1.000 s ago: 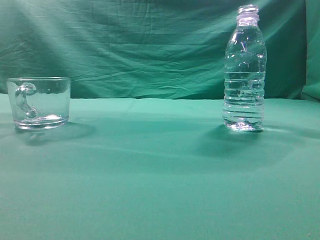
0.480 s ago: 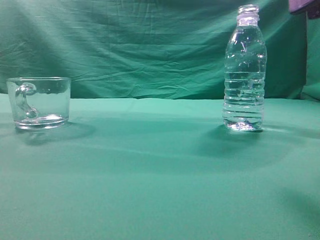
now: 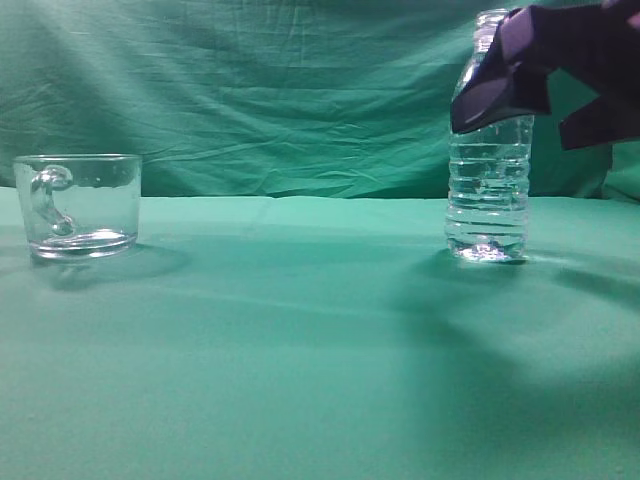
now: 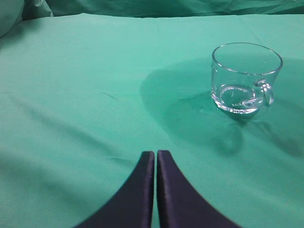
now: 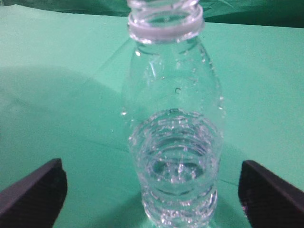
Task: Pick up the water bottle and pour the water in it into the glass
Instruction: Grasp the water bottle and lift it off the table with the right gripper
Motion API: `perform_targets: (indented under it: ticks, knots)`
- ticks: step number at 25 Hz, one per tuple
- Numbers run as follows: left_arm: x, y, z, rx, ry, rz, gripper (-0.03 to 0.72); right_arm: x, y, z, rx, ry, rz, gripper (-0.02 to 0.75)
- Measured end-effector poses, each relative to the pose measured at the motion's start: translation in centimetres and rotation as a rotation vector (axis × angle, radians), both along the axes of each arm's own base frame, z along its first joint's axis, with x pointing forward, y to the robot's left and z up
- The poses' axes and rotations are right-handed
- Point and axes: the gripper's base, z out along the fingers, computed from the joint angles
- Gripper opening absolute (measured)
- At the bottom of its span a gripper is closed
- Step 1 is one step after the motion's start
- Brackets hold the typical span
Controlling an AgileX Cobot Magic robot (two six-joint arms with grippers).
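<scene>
The right gripper (image 5: 152,192) hangs nearest the exterior camera, its dark fingers (image 3: 492,95) crossing in front of the shoulders of the water bottle (image 3: 487,190). Seen from the right wrist, its jaws are spread wide, one fingertip on each side of the bottle, neither touching it. The bottle stands upright on the green cloth (image 3: 300,350), its neck capless, and the water (image 5: 175,161) shows as a glinting level about where the ribbing begins (the clear plastic makes the line faint). Well to the left of the bottle in the exterior view, the glass (image 3: 78,205) sits upright on the same cloth, its handle on the side facing that camera. Behind the bottle hangs a wrinkled green backdrop (image 3: 280,90). The left gripper (image 4: 155,156) is pressed together, pinching nothing, with the glass (image 4: 246,77) beyond it and to one side.
</scene>
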Motion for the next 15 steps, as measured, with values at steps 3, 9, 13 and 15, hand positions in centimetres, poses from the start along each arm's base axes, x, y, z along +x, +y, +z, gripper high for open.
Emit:
perform_targets:
  ticks: [3, 9, 13, 15]
  knots:
    - [0.0, 0.0, 0.0, 0.0, 0.0, 0.0, 0.0, 1.5, 0.6, -1.0, 0.019, -0.019, -0.002, 0.669]
    - [0.0, 0.0, 0.0, 0.0, 0.0, 0.0, 0.0, 3.7, 1.5, -2.9, 0.031, -0.024, -0.004, 0.613]
    - [0.0, 0.0, 0.0, 0.0, 0.0, 0.0, 0.0, 4.4, 1.8, -3.6, 0.047, -0.045, -0.008, 0.557]
    - [0.0, 0.0, 0.0, 0.0, 0.0, 0.0, 0.0, 4.6, 1.9, -3.8, 0.054, -0.056, -0.007, 0.557]
